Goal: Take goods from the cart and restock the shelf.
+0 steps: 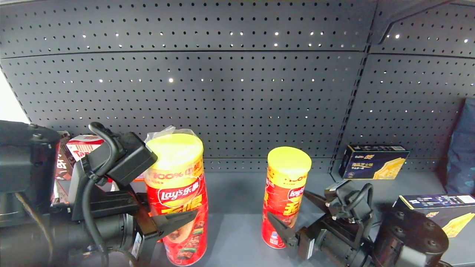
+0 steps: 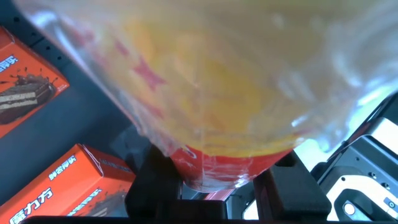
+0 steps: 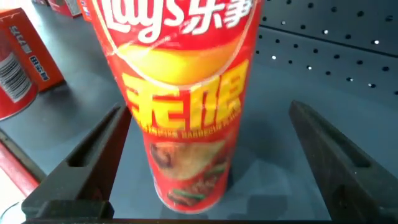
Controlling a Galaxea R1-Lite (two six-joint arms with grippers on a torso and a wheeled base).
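Note:
Two red chip cans with yellow lids are in view; only the right one stands on the dark shelf board [image 1: 237, 185]. The larger can [image 1: 177, 193], wrapped in clear film, is on the left, and my left gripper [image 1: 174, 209] is shut on its middle. In the left wrist view that can [image 2: 236, 93] sits right before the lens, above the gripper [image 2: 224, 186]. The smaller can [image 1: 286, 185] stands upright to the right. My right gripper [image 1: 287, 205] is open around its lower half; in the right wrist view the can [image 3: 186, 124] is close to the left finger, with a wide gap on the right.
A perforated back panel [image 1: 237, 92] closes the shelf behind. Orange-red snack boxes [image 1: 85, 146] [image 2: 31, 81] crowd the left end. Dark blue boxes [image 1: 373, 161] [image 1: 438, 211] lie at the right, beside a blue bag [image 1: 464, 148]. Bare shelf lies between the two cans.

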